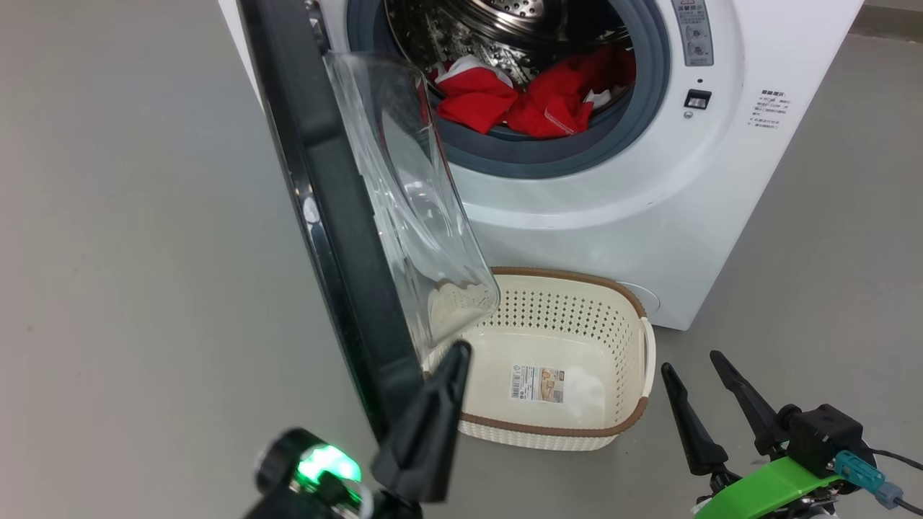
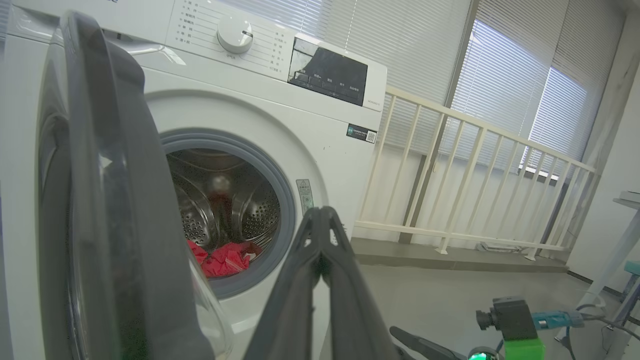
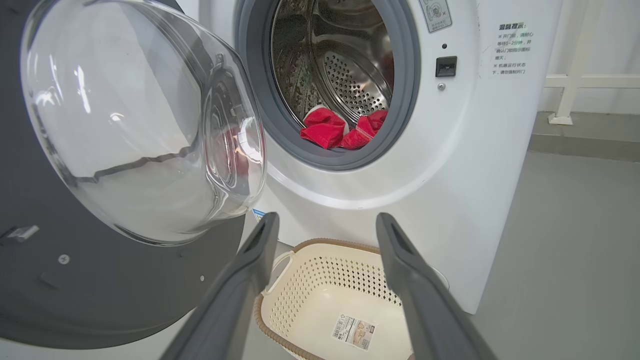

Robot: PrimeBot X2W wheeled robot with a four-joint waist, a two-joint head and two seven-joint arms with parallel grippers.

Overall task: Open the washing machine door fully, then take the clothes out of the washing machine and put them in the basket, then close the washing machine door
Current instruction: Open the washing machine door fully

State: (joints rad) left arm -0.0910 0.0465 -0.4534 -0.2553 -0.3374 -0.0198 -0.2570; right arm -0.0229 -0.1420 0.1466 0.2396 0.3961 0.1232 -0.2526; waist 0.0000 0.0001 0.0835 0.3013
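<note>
The white washing machine (image 1: 613, 216) stands with its door (image 1: 324, 216) swung out, edge-on to my head, the clear glass bowl (image 1: 411, 202) facing the drum. Red clothes (image 1: 548, 101) lie at the front of the steel drum, just inside the grey gasket. The cream basket (image 1: 555, 310) sits on the floor below the opening, with just a paper label inside. My left gripper (image 1: 460, 353) is shut on nothing, close beside the door's lower inner edge; whether it touches the door I cannot tell. My right gripper (image 1: 692, 364) is open and low, right of the basket. The right wrist view looks between the right gripper's fingers (image 3: 400, 260) at the basket (image 3: 320, 280) and clothes (image 3: 325, 132).
Grey floor (image 1: 130, 288) spreads wide to the left of the door and to the right of the machine. In the left wrist view a white railing (image 2: 475, 165) and blinds stand beyond the machine (image 2: 325, 125), and a table leg (image 2: 615, 260) is at the far right.
</note>
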